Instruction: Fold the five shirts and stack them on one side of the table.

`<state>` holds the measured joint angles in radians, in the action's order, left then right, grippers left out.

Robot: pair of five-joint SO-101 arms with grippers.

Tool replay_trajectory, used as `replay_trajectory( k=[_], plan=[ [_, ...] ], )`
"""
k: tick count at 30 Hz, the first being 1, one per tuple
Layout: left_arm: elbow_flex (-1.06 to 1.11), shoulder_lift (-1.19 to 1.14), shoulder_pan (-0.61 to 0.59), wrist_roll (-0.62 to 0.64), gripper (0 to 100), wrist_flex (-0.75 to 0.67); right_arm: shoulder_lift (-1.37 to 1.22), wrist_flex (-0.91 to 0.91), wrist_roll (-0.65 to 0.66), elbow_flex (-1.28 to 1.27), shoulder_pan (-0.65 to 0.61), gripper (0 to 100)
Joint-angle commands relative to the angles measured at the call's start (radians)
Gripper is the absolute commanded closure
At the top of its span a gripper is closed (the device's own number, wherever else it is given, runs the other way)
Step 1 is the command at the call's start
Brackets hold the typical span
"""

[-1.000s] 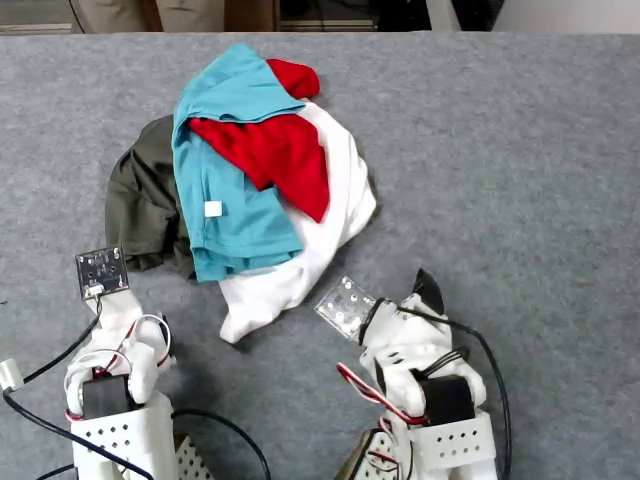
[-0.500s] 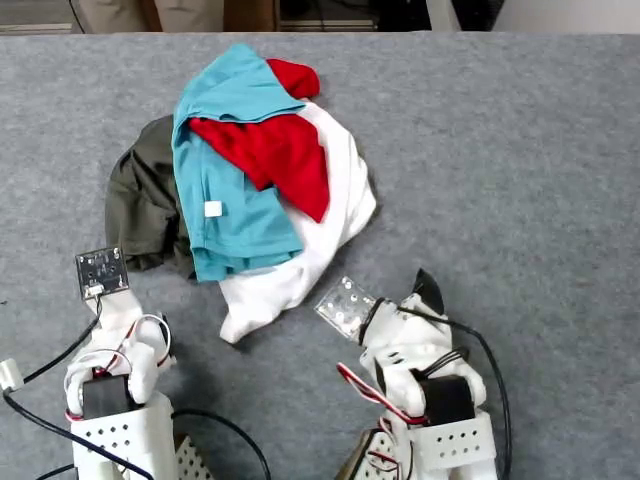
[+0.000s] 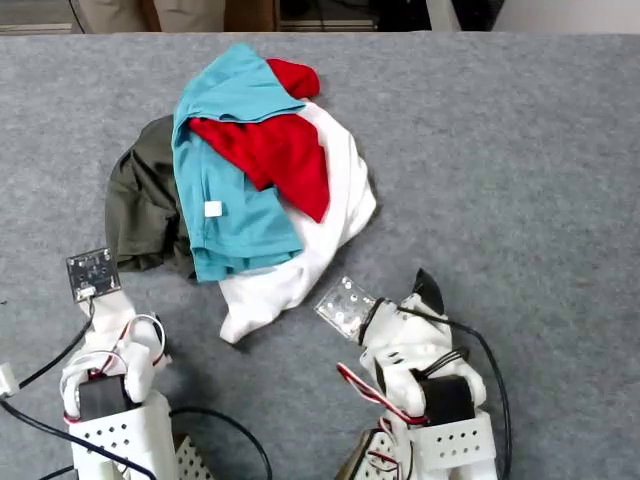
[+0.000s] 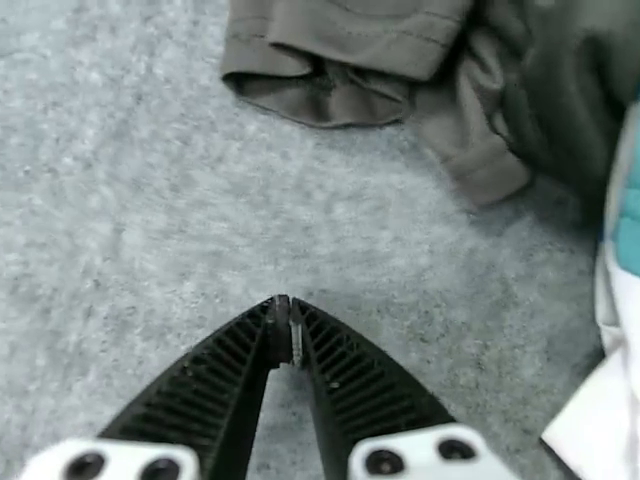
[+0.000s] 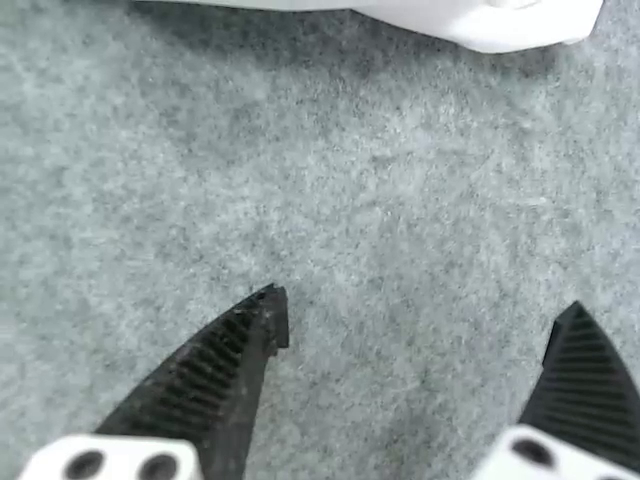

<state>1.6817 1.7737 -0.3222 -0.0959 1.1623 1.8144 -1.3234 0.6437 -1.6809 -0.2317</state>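
Note:
A heap of shirts lies on the grey table (image 3: 520, 160): a teal shirt (image 3: 225, 190) on top, a red shirt (image 3: 270, 150) across it, a white shirt (image 3: 330, 220) underneath and a dark olive shirt (image 3: 140, 200) at the left. My left gripper (image 4: 282, 330) is shut with nothing in it, hovering over bare carpet just short of the olive shirt's hem (image 4: 320, 90). My right gripper (image 5: 420, 330) stands open over bare carpet near the white shirt's edge (image 5: 470, 20). Both arms sit at the near edge, the left arm (image 3: 105, 350) and the right arm (image 3: 410, 350).
The right half of the table is bare grey felt. Cables (image 3: 230, 430) trail between the two arm bases at the near edge. A white tag (image 3: 212, 208) shows on the teal shirt.
The left arm's wrist has shifted slightly to the left and toward the near edge. The shirts and the right arm have not moved.

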Motion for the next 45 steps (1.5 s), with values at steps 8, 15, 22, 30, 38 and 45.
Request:
replay_trajectory(
  k=[8, 15, 22, 30, 38, 45],
  plan=[
    [0.009, 0.044, -0.025, 0.005, 98, -0.015, 0.102, -0.015, 0.057, -0.007, -0.062, 59.9],
    [0.009, 0.044, -0.025, 0.005, 98, -0.012, 0.101, 0.106, 0.11, -0.004, -0.039, 64.3],
    [0.009, 0.044, -0.025, 0.005, 98, -0.014, 0.102, 0.328, 0.11, 0.077, 0.094, 96.6],
    [0.009, 0.044, -0.025, 0.008, 98, -0.014, 0.099, 0.407, 0.026, 0.266, 0.058, 87.0],
    [0.009, 0.044, -0.025, 0.006, 98, -0.014, -0.255, 0.347, 0.011, 0.533, 0.015, 86.9],
    [0.009, 0.044, -0.025, 0.006, 98, -0.014, -0.949, 0.258, -0.209, 1.086, -0.013, 86.9]
  ],
)
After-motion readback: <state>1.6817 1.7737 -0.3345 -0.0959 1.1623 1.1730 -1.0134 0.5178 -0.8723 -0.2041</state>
